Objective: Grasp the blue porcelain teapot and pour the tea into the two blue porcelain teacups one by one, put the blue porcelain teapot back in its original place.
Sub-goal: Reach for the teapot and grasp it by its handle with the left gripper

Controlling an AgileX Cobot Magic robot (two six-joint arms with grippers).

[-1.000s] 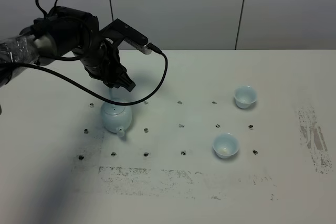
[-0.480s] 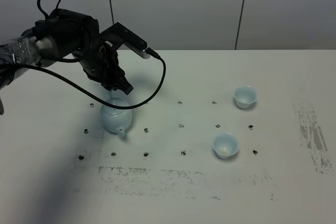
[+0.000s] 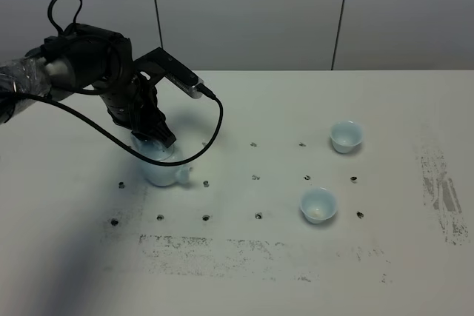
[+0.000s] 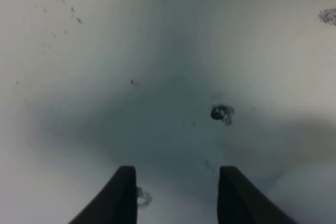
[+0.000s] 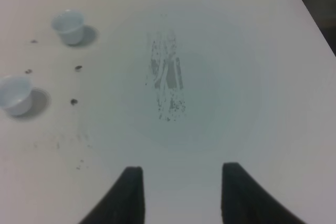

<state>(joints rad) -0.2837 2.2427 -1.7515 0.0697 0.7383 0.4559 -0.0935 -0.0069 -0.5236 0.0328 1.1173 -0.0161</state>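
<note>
The blue porcelain teapot [image 3: 163, 170] stands on the white table at the left, its short spout toward the right; its top and back are hidden by my left arm. My left gripper [image 3: 158, 140] is low over the pot's far side. In the left wrist view it [image 4: 178, 198] is open, with only bare table between the fingers [image 4: 122, 195], and a pale blur at one corner may be the pot. The two blue porcelain teacups stand upright at the right, one farther back [image 3: 346, 136] [image 5: 68, 24], one nearer [image 3: 318, 205] [image 5: 14, 94]. My right gripper [image 5: 181, 192] is open and empty above the table's right part.
Small dark holes [image 3: 255, 177] dot the table in rows around the pot and cups. Worn grey scuffs lie at the right [image 3: 444, 197] [image 5: 168, 82] and along the front [image 3: 222, 248]. A black cable [image 3: 215, 120] loops from the left arm beside the pot.
My left arm has moved down and to the left onto the teapot. The pot's spout, which pointed toward the front, now points right. The cups have not moved.
</note>
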